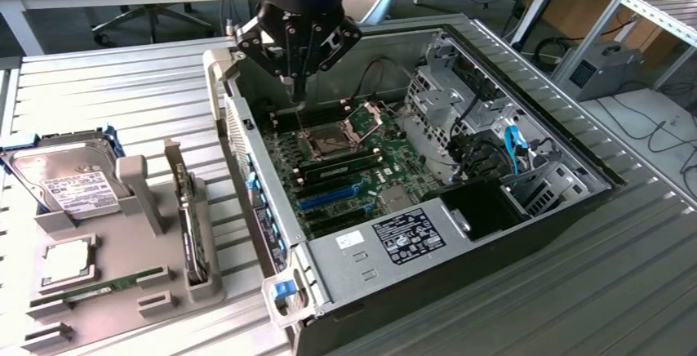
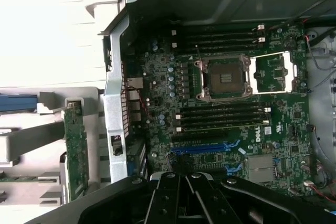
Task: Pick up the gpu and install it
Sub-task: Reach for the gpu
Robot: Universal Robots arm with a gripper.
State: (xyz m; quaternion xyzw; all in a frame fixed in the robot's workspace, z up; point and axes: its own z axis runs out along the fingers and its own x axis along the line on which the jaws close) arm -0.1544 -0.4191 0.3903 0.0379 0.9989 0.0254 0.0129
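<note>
The gpu (image 1: 194, 229) stands on edge in a slot of the grey holder (image 1: 139, 201) at the exterior view's left, untouched; its green board face (image 2: 76, 150) also appears in the wrist view. My gripper (image 1: 294, 86) hangs over the far left corner of the open PC case (image 1: 523, 160), above the motherboard (image 2: 220, 119), well apart from the gpu. Its fingers taper together to a point and hold nothing. The blue expansion slots (image 1: 332, 197) (image 2: 202, 148) on the motherboard stand bare.
In the grey holder also sit a silver hard drive (image 1: 68, 183), a CPU (image 1: 68, 262) and a green RAM stick (image 1: 98, 288). The CPU socket (image 2: 224, 77) is open. Cables and a drive cage (image 1: 468, 119) crowd the case's right side. A ribbed metal table (image 1: 109, 86) carries everything.
</note>
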